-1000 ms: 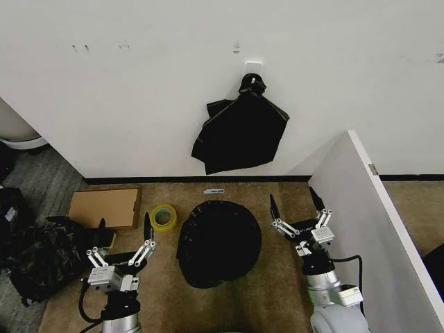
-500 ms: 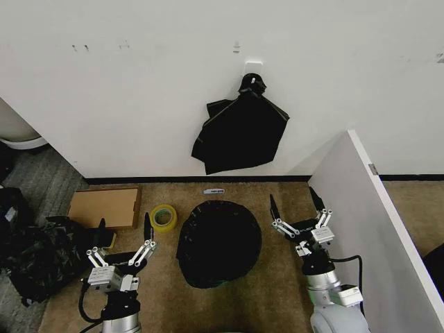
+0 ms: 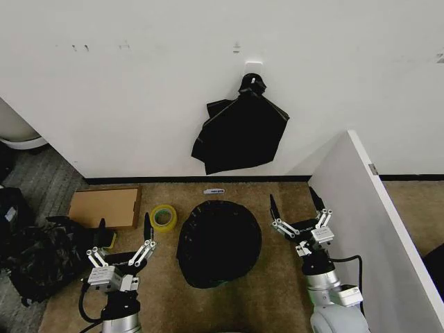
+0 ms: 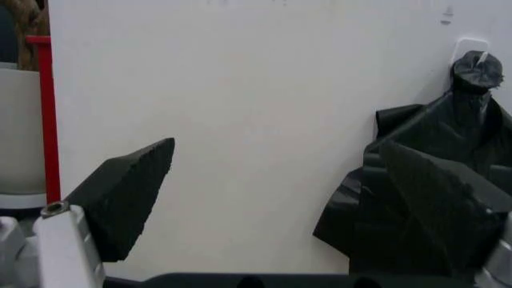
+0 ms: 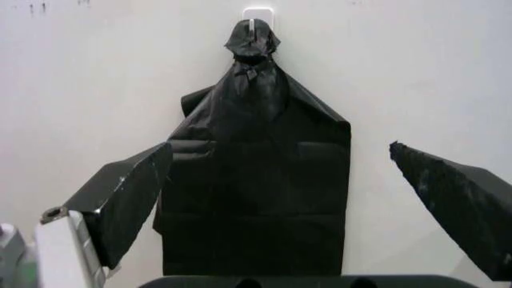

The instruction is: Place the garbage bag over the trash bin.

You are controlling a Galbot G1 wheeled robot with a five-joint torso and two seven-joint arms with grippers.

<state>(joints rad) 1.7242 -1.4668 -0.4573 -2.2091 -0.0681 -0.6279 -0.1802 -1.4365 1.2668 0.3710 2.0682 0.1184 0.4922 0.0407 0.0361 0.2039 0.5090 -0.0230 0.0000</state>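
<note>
The garbage bag (image 3: 218, 243), glossy crinkly black plastic, is spread over a round shape on the brown carpet in the head view; the trash bin's cream-white surface is hidden beneath it. My left gripper (image 3: 125, 234) stands open to the left of it, apart from it and holding nothing. My right gripper (image 3: 294, 208) stands open to its right, also holding nothing. In the left wrist view the left gripper (image 4: 280, 204) points at the white wall. The right gripper (image 5: 280, 198) faces the same wall.
A black bundle (image 3: 239, 132) knotted at its top hangs from a wall hook (image 5: 256, 180) (image 4: 432, 180). A cardboard box (image 3: 104, 207), a yellow tape roll (image 3: 164, 216) and a camouflage backpack (image 3: 41, 260) lie at the left. A white partition (image 3: 361, 215) closes the right side.
</note>
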